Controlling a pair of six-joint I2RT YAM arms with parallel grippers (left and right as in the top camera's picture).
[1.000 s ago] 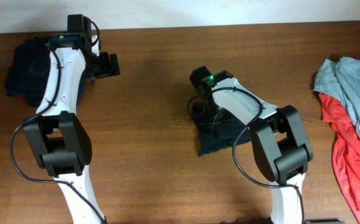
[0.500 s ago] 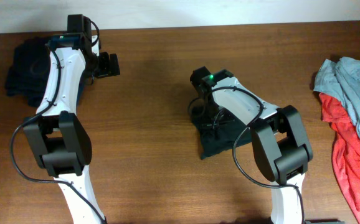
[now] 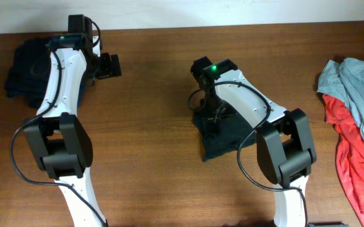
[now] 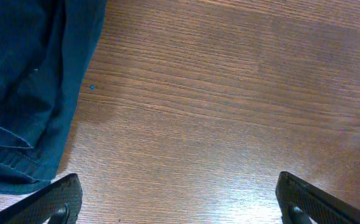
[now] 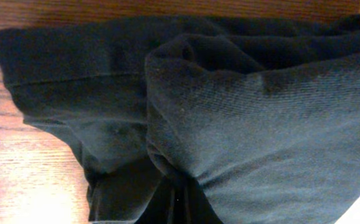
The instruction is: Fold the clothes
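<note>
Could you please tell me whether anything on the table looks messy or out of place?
Yes: at the right edge the grey-blue garment and the red garment lie crumpled in an overlapping heap, running out of view. In the middle, the black T-shirt is bunched where the right gripper pinches it.

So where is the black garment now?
In the overhead view the black garment lies near the middle of the table, partly under the right arm, left of the grey-blue and red clothes at the right edge.
</note>
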